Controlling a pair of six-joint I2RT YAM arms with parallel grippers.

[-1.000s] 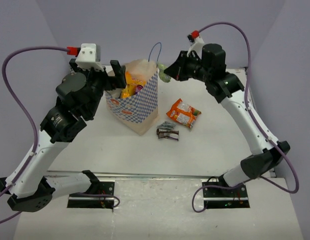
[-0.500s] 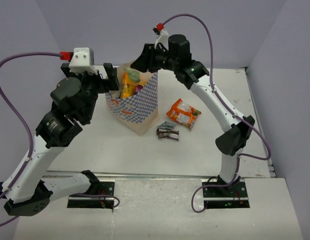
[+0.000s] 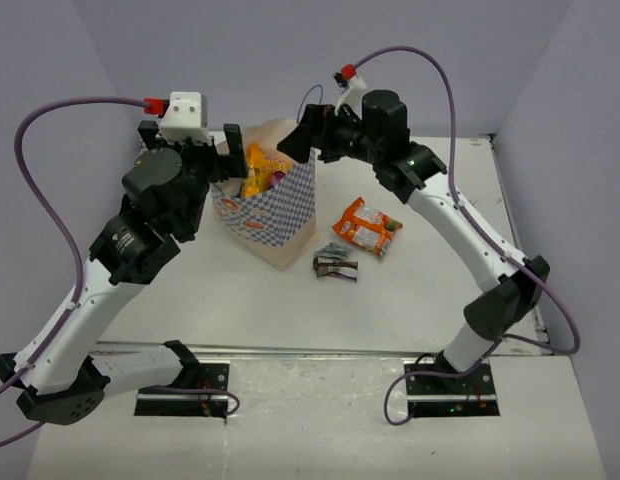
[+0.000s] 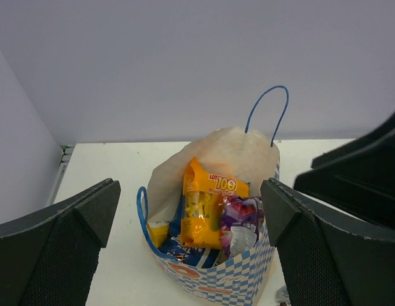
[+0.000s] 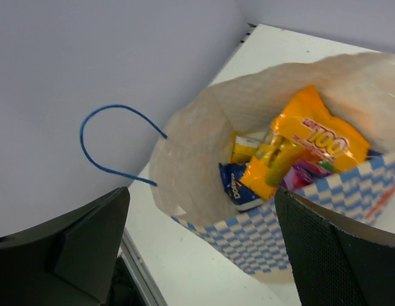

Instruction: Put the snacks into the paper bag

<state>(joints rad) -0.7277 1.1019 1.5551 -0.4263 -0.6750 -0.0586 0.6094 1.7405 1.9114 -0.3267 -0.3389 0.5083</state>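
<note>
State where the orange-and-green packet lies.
In the top view, the orange-and-green packet lies on the table right of the paper bag, just beyond the brown bar.

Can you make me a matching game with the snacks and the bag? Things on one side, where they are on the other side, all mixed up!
Things:
1. yellow-orange packet
2. orange packet with green
3. dark brown bar
4. blue cord handle

Places:
a. on the table, beside the paper bag's near corner
b. arching above the bag's rim
c. standing inside the bag
d. on the table, right of the bar

Pairs: 1-c, 2-d, 3-a, 4-b.
</note>
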